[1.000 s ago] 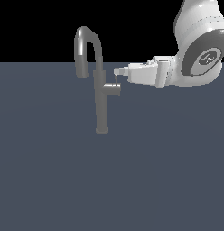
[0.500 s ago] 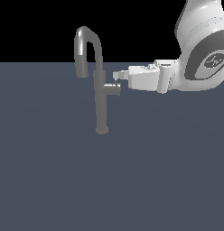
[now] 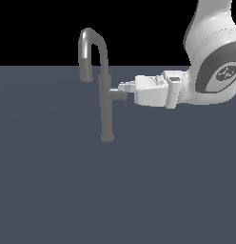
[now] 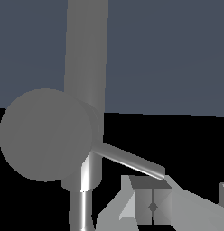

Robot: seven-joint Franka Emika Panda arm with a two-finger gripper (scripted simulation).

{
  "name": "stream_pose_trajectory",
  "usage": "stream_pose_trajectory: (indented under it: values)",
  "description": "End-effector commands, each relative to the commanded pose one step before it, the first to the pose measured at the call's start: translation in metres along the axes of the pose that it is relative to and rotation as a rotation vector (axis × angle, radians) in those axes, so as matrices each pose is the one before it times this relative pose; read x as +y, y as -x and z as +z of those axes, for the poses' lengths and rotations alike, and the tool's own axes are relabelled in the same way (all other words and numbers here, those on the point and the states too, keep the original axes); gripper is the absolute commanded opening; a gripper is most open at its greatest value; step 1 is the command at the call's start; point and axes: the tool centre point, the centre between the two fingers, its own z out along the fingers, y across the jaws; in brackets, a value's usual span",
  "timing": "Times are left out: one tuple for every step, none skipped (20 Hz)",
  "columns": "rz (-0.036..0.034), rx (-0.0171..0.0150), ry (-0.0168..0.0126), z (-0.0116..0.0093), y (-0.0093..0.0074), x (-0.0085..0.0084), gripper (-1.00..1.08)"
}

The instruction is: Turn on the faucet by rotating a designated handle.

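Exterior view shows the faucet (image 3: 106,105) standing upright on the dark table (image 3: 58,181), its hooked spout bending toward the exterior view's left. From the column a short thick stub comes out toward the exterior view's right, and the gripper (image 3: 123,87) reaches it from that side, with its tips just at the end of this stub.

Wrist view shows the same stub end-on as a big grey disc, and the handle (image 4: 129,161), a thin rod, goes out from behind it at a slant. One finger (image 4: 145,203) of the gripper lies just beside the far end of the rod, maybe touching it; I cannot tell for sure.

About the progress: I judge the approach is finished and the turning is well under way. No water is visible, and from these pictures alone I cannot say exactly how much the rod is already turned. What is left is to push the rod further around the stub's axis.

The arm is stretched almost horizontally, the hand pointing sideways at the column, well above the table. Whether the jaws are wide or narrow, the pictures do not show clearly; they do not appear to hold anything.
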Motion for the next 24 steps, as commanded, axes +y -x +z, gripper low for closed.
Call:
stream_pose_trajectory:
  values:
    - [0.01932,0.00168,-0.00012,0.00034,-0.0184,0.00477,-1.0]
    - [0.0046,0.00029,0.00011,0.00003,-0.00667,0.00138,-1.0]
    - [0.00457,0.00029,0.00011,0.00003,-0.00663,0.00136,-1.0]
    - [0.00452,0.00029,0.00011,0.00003,-0.00658,0.00135,-1.0]
    - [0.00452,0.00029,0.0001,0.00003,-0.00656,0.00133,-1.0]
    - [0.00449,0.00029,0.00009,0.00002,-0.00652,0.00129,-1.0]
    - [0.0,0.0,0.0,0.0,0.0,0.0,-1.0]
    - [-0.04338,-0.00601,0.00195,-0.00036,0.02533,-0.00867,-1.0]
    - [0.00424,0.00057,-0.00018,0.00002,-0.00526,-0.00056,-1.0]
    - [0.00421,0.00057,-0.00018,0.00002,-0.00524,-0.00056,-1.0]
    - [0.00421,0.00057,-0.00018,0.00002,-0.00523,-0.00056,-1.0]
    - [0.00421,0.00057,-0.00018,0.00002,-0.00521,-0.00056,-1.0]
    - [0.00419,0.00057,-0.00018,0.00002,-0.00519,-0.00056,-1.0]
    - [0.00416,0.00057,-0.00018,0.00002,-0.00516,-0.00056,-1.0]
    - [0.00416,0.00057,-0.00018,0.00002,-0.00515,-0.00057,-1.0]
    - [0.00416,0.00057,-0.00018,0.00001,-0.00513,-0.00057,-1.0]
    - [0.00413,0.00057,-0.00018,0.00001,-0.0051,-0.00057,-1.0]
    - [0.0041,0.00058,-0.00019,0.00001,-0.00507,-0.00058,-1.0]
    - [0.0,0.0,0.0,0.0,0.0,0.0,-1.0]
    - [-0.05818,-0.01383,0.00983,-0.00045,0.0347,-0.00726,-1.0]
    - [0.0046,0.00107,-0.00076,0.00001,-0.0042,-0.00144,-1.0]
    - [0.0046,0.00107,-0.00076,0.0,-0.0042,-0.00144,-1.0]
    - [0.00458,0.00106,-0.00075,0.0,-0.00418,-0.00143,-1.0]
    - [0.00458,0.00106,-0.00075,0.0,-0.00417,-0.00143,-1.0]
